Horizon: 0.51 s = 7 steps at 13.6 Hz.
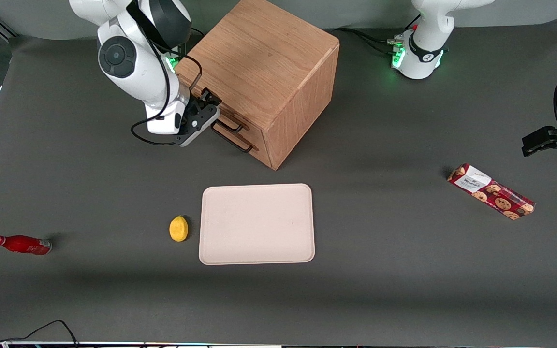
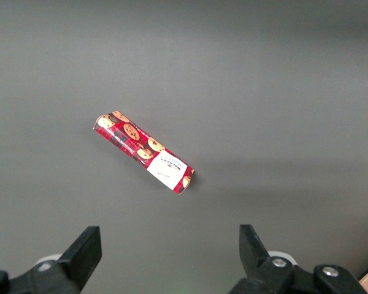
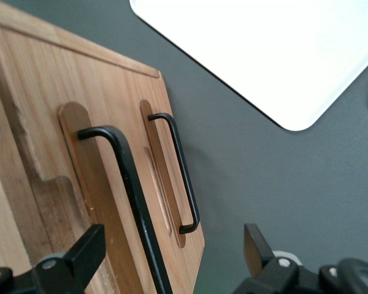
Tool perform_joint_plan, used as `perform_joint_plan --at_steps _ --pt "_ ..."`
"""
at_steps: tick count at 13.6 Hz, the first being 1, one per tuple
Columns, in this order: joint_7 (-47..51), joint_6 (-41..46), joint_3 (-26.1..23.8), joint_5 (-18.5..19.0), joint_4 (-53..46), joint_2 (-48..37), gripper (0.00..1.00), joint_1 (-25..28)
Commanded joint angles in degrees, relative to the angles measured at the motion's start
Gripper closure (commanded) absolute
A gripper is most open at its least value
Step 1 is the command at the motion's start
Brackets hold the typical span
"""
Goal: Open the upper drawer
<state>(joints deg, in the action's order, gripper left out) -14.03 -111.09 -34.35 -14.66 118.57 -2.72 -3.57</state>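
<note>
End effector (image 1: 209,115) spread wide at upper drawer (image 3: 104,202), its black handle (image 3: 132,196) between fingers, not pinched. Drawer shut.

The front view looked down over the whole table; the right wrist view sat close before the cabinet (image 3: 80,184), sharing it and the tray (image 1: 257,223).

Tool (image 1: 209,112) at upper drawer (image 1: 227,121) handle, wooden cabinet (image 1: 269,72), tray (image 1: 257,224) nearer cam, lemon (image 1: 178,228) beside it
</note>
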Motion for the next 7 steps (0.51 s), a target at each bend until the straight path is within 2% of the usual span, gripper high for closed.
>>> perform_joint_plan --at_steps 1,7 --pt "-3.72 -1.67 -0.63 -1.86 2.36 -1.23 0.0 -0.82" --pt "-5.3 -6.77 -1.15 -1.86 5.79 -0.88 0.0 -0.82"
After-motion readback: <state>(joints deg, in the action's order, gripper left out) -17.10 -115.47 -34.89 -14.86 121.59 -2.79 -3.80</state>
